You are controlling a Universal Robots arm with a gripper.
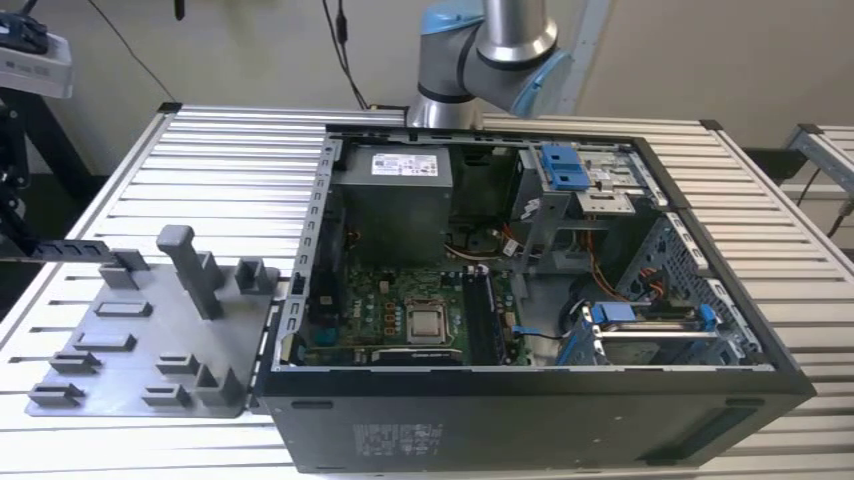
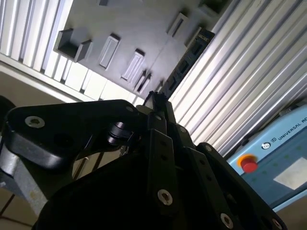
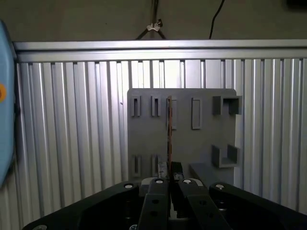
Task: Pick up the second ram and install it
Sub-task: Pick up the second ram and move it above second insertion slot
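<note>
Fingers (image 3: 176,170) seemingly clamped on the second ram (image 3: 169,134) — edge-on, above grey tray (image 3: 201,143)

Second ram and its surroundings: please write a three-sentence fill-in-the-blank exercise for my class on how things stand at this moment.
1. The gripper is ____ on the second ram.
2. The grey tray sits at the exterior view's ____ of the computer case.
3. The computer case lies with its side ____, showing the motherboard.

Missing words: shut; left; open.

Exterior view high over case (image 1: 534,420) and tray (image 1: 127,372); both wrist views close above tray.
</note>
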